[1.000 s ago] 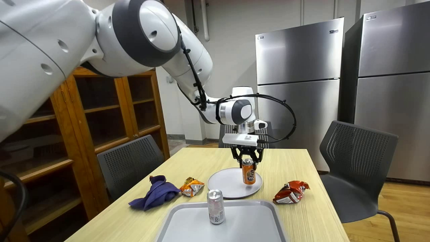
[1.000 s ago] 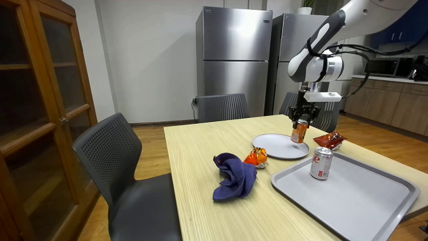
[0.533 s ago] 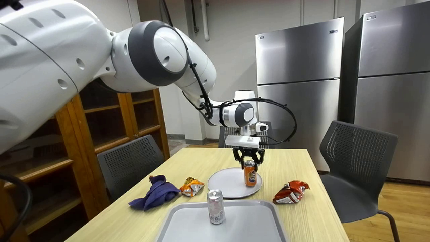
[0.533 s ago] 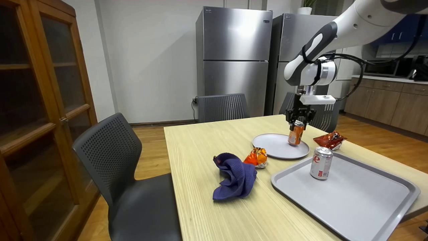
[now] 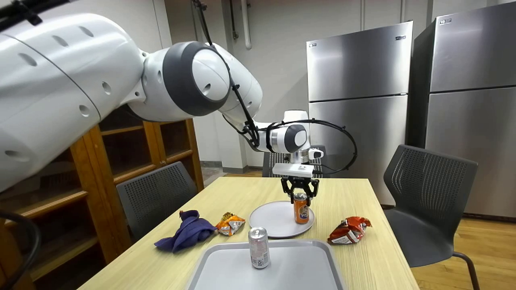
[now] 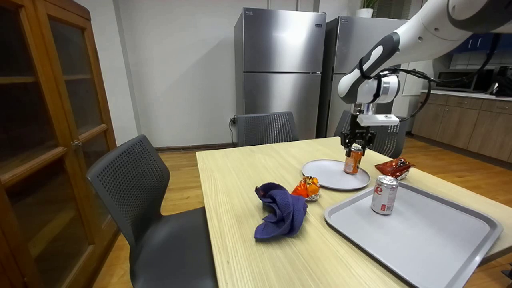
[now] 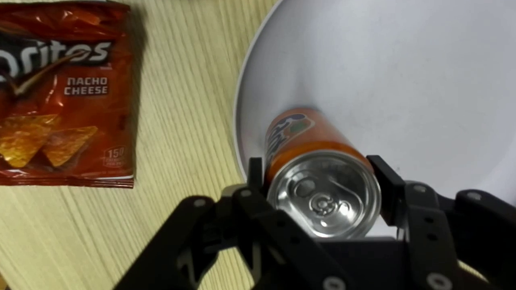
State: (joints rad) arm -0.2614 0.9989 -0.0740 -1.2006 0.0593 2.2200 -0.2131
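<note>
Fingers [image 7: 387, 183] clamped on an orange can [image 7: 322, 177].
In both exterior views it is over the right of the plate [image 5: 272, 220]; a silver can [image 5: 259, 247] stands nearer, on a tray [image 5: 298, 270].

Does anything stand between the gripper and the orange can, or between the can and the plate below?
Nothing visible in either place: the gripper holds the orange can from both sides, and the can is over the plate. I can't tell whether its base touches. The red chip bag lies beside the plate.
</note>
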